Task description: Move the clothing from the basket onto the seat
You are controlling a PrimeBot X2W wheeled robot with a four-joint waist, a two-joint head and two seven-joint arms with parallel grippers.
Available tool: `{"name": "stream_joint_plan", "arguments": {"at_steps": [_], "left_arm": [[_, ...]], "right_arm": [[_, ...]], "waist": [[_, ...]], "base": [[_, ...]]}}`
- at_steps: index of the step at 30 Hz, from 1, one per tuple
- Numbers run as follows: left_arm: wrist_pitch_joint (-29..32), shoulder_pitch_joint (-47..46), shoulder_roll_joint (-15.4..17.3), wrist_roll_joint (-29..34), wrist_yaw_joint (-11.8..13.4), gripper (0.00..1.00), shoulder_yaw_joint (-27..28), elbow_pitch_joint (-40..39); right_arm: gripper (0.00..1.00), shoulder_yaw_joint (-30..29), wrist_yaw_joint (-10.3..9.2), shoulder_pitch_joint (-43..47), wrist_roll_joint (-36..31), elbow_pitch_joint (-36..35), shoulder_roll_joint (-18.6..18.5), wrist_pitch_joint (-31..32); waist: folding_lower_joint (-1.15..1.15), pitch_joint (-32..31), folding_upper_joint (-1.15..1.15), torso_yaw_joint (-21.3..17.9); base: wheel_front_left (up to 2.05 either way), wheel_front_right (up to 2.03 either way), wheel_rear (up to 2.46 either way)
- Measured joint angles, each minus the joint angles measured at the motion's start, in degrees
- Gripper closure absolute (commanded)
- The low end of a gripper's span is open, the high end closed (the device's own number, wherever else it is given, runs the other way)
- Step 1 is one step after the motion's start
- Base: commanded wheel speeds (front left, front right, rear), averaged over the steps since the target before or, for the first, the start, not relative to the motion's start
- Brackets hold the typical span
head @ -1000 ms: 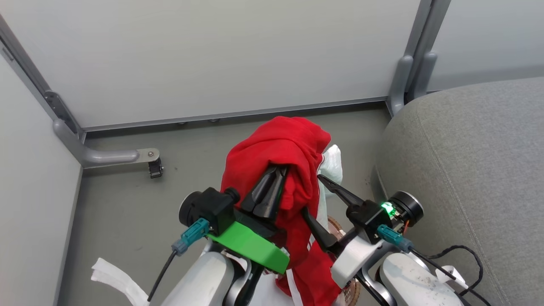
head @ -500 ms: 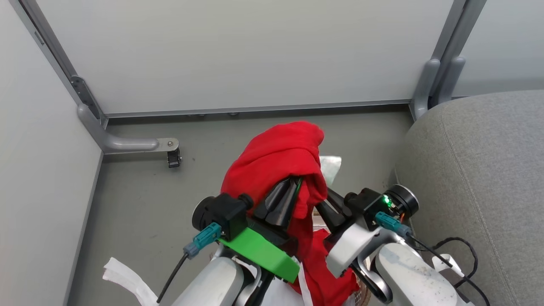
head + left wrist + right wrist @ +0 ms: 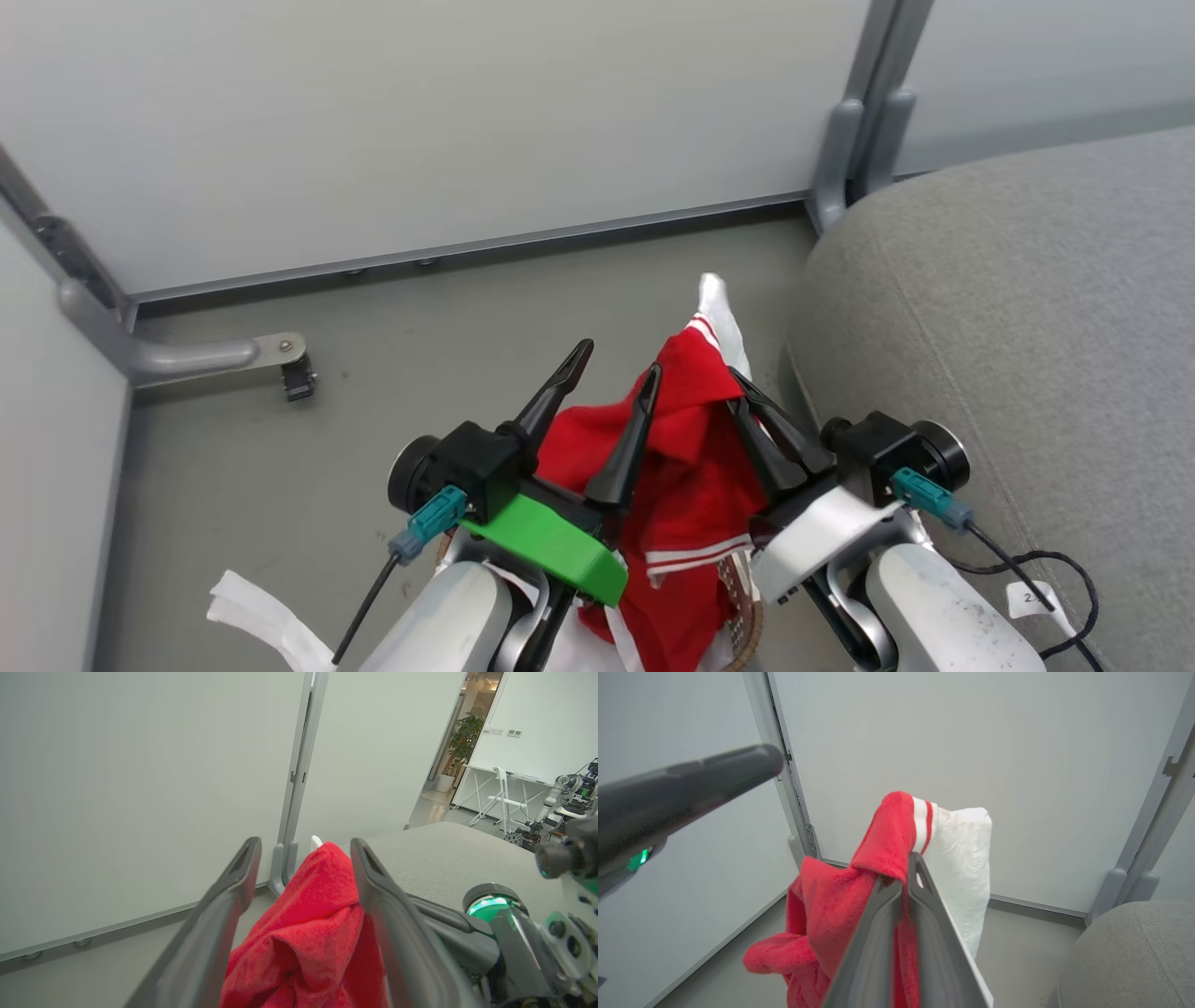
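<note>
Beside the seat (image 3: 1008,308), clothing (image 3: 695,467) changes grip
left gripper (image 3: 618,359) jaws now apart; right gripper (image 3: 735,387) jaws now clamp it, clearest in right wrist view

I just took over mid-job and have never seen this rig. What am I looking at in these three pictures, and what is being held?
It is a two-armed wheeled robot. The wide picture looks down from its head; the other two look along each wrist's fingers. Its left gripper stands open, the soft bright red clothing lying between its fingers, not pinched. Its right gripper is shut on that clothing, held above the grey floor; the clothing's white end hangs beside it. The large grey fabric seat is on the robot's right.
</note>
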Motion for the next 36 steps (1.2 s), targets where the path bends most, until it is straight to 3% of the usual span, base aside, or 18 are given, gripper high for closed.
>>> {"name": "stream_joint_plan", "arguments": {"at_steps": [23, 29, 36], "left_arm": [[0.00, 0.60, -0.12, 3.52, -1.55, 0.00, 1.92, 3.57], [0.00, -0.87, -0.12, 4.10, -1.82, 0.00, 1.31, 4.50], [0.00, -1.86, -0.11, 6.66, -2.00, 0.00, 1.66, 5.33]], "right_arm": [[1.00, -9.83, 0.00, 3.88, 1.00, -6.14, 0.44, 0.00], [1.00, -12.17, 0.00, 2.79, 0.49, -6.62, 0.08, 0.00], [1.00, -13.78, 0.01, -8.23, -1.05, -6.04, -3.68, 0.00]], "waist": [[0.00, 3.19, 0.00, -26.38], [0.00, 5.84, 0.00, -29.00], [0.00, 9.67, 0.00, -29.90]], "base": [[0.00, 0.00, 0.00], [0.00, 0.00, 0.00], [0.00, 0.00, 0.00]]}}
